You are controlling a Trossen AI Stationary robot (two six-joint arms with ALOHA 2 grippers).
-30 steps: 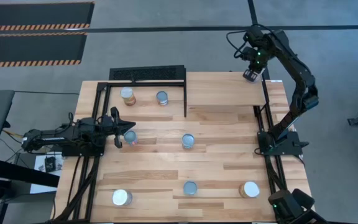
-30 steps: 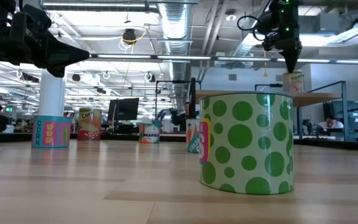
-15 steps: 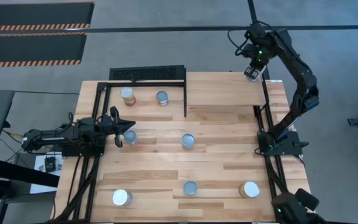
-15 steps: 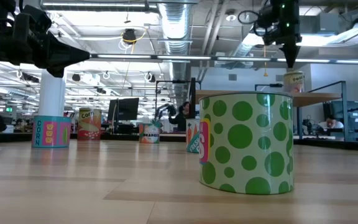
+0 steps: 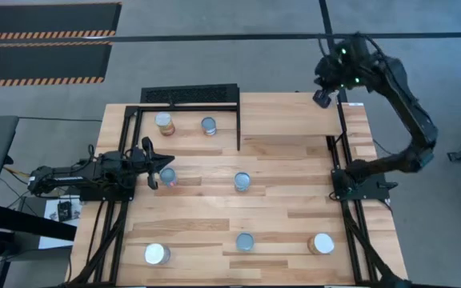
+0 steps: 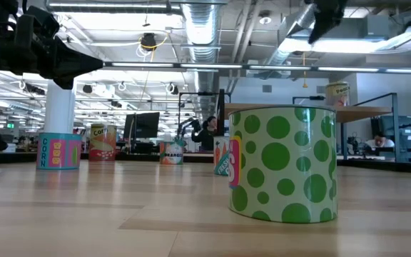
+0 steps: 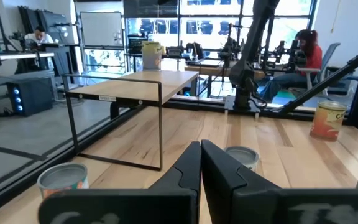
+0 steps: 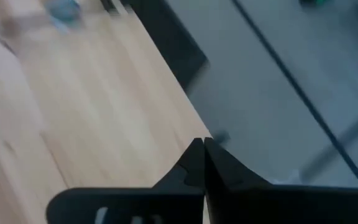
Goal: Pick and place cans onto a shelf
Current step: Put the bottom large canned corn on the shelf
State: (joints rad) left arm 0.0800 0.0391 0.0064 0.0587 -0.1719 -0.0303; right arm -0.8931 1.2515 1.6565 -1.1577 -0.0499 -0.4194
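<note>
One can [image 6: 337, 93] stands on the raised shelf [image 5: 294, 116] at the far right, and the right gripper [image 6: 325, 14] hangs above it, seemingly clear, fingers pressed together and empty. Seven cans [image 5: 242, 182] sit on the table [image 5: 278, 216]. The left gripper [image 5: 166, 166], closed and empty, waits just beside one at the left.

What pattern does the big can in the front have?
Green dots on white, best visible in the low view.

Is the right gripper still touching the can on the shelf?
Apart. The low view shows the right gripper lifted well above the can, open air between them.
</note>
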